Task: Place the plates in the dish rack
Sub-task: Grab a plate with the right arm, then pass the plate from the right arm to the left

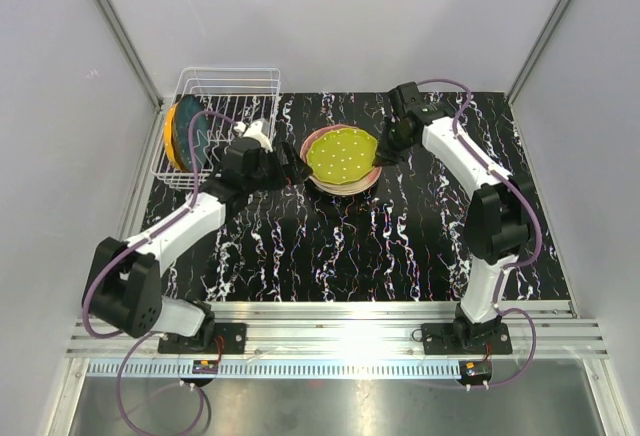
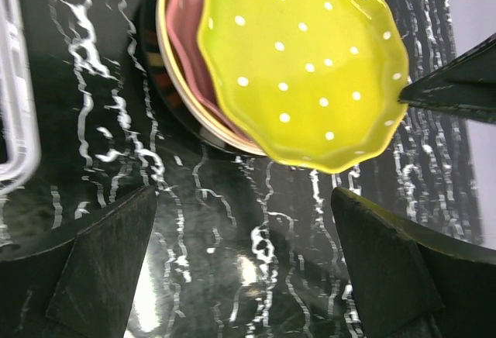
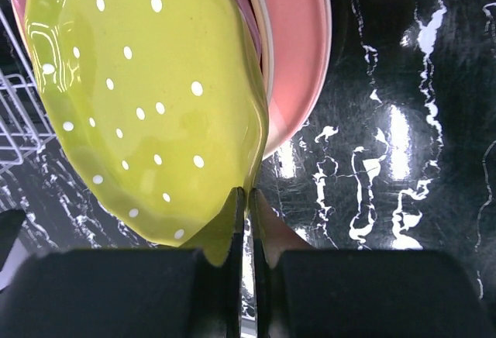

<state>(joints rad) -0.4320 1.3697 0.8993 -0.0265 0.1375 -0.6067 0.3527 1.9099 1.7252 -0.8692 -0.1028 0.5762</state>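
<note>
- The dish rack [image 1: 230, 70], a white wire basket, stands at the far left corner of the table, just beside the left wall.
- Two plates stand on edge at the rack's left end. An orange plate [image 1: 168, 136] is outermost and a dark teal plate [image 1: 192, 134] is against it. The other slots hold nothing.
- A stack of plates sits at the middle of the table's far half, to the right of the rack and apart from it.
- On top of the stack is a yellow-green plate with white dots [image 3: 139, 98]. Under it come a pink plate [image 3: 298, 59], a cream rim, and a dark plate [image 2: 157, 74] at the bottom.
- The right gripper [image 3: 248, 198] is pinched tight on the rim of the yellow-green plate, at its right side in the overhead view.
- The left gripper [image 2: 244, 194] is spread wide and holds nothing. It is raised over the table, between the rack and the stack, and faces the stack.
- The table [image 1: 350, 246] has a black top with white marble veining and glossy highlights.
- Plain pale grey walls with aluminium corner posts close in the cell. A ribbed aluminium rail [image 1: 340, 321] along the near edge carries both arm bases.
</note>
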